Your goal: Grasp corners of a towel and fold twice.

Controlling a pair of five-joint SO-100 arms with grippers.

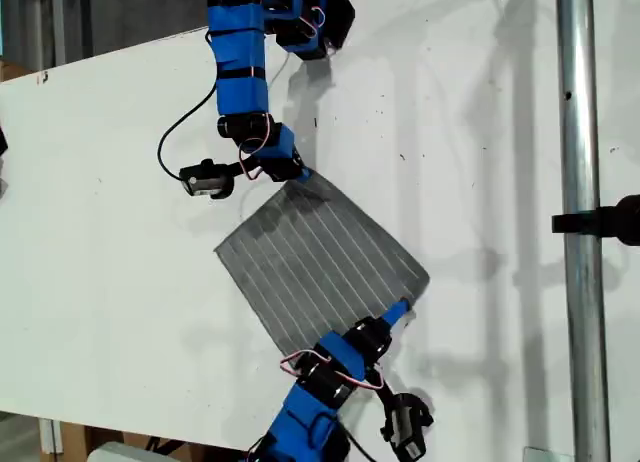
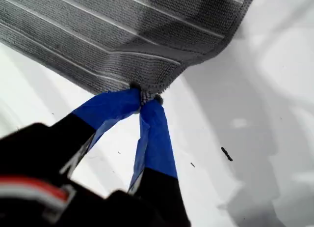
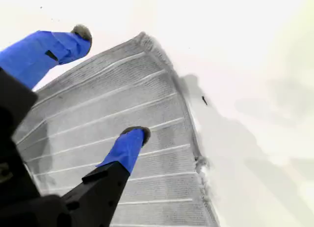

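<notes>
Premises appear to be a robotics lab or test bench. Evidence: a bare white table [image 1: 480,182] carrying scuff marks, a vertical metal pole [image 1: 580,232] fitted with a black clamp [image 1: 610,220], and loose black cable [image 1: 185,122] beside exposed servo arms wrapped in blue tape.

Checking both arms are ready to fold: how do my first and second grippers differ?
My first gripper is shut, pinching a corner of the towel; my second gripper is open, gripping nothing. The first sits at the towel's edge; the second has one fingertip over the cloth. Both wear blue tape.
</notes>
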